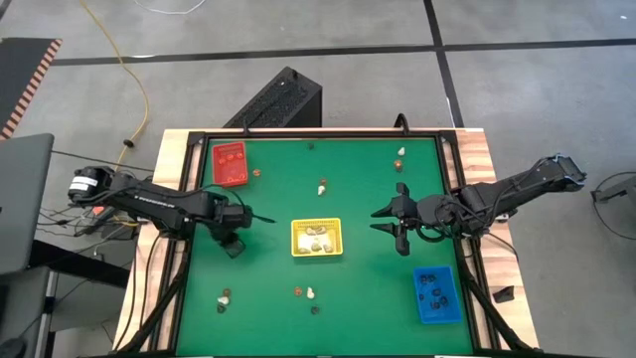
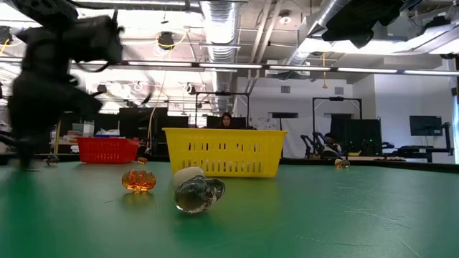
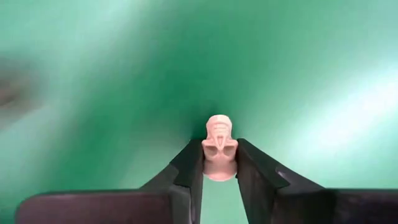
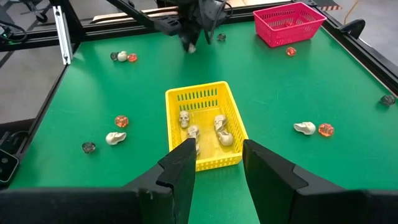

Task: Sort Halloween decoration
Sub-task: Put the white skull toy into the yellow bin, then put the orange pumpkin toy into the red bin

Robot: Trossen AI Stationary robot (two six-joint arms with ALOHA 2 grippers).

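The left gripper [image 3: 219, 163], left of the yellow tray [image 1: 316, 238] above the green table [image 1: 368, 189], is clamped on a cream skull [image 3: 219, 147]; its long axis runs along the fingers, jaw pointing outward. The right gripper [image 4: 217, 165] hovers right of the tray, fingers apart, empty.

The left gripper [image 3: 219, 167] is hanging over the left half of the table, its fingers [image 3: 189, 171] pinching a small cream-white trinket [image 3: 219, 149] between the tips — its arm reaching in from the left edge. The right gripper [image 1: 391, 224] is waiting right of centre — jaws standing apart, holding nothing.
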